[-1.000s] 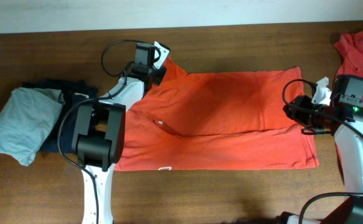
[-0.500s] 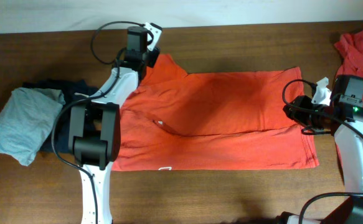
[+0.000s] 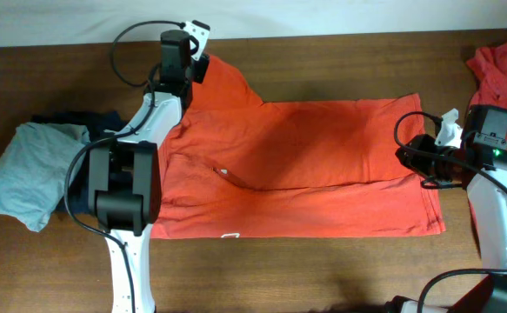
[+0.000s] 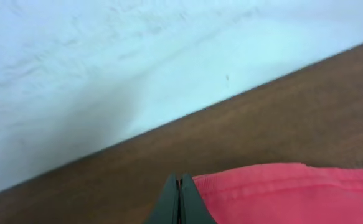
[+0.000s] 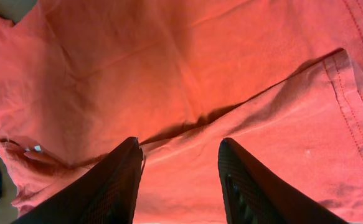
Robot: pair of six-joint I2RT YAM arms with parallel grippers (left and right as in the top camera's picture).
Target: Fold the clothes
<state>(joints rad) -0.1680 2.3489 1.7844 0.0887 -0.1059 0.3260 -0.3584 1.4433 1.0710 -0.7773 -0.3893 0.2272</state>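
Observation:
An orange-red T-shirt [image 3: 314,165] lies spread across the table, with a fold line running along its lower half. My left gripper [image 3: 199,63] is at the shirt's far left sleeve corner, near the table's back edge. In the left wrist view its fingers [image 4: 180,182] are pressed shut, and the sleeve hem [image 4: 274,193] sits right against them. My right gripper [image 3: 407,156] hovers over the shirt's right edge. Its two fingers stand apart above the fabric [image 5: 169,74] with nothing gripped between them [image 5: 180,146].
A second orange-red garment [image 3: 499,65] lies crumpled at the far right corner. A folded light-grey garment [image 3: 27,174] rests on a dark navy one [image 3: 105,126] at the left. A white wall [image 4: 106,62] rises behind the table's back edge.
My left gripper has moved up and to the left toward the back edge, drawing the sleeve corner out with it. The right arm has stayed in place.

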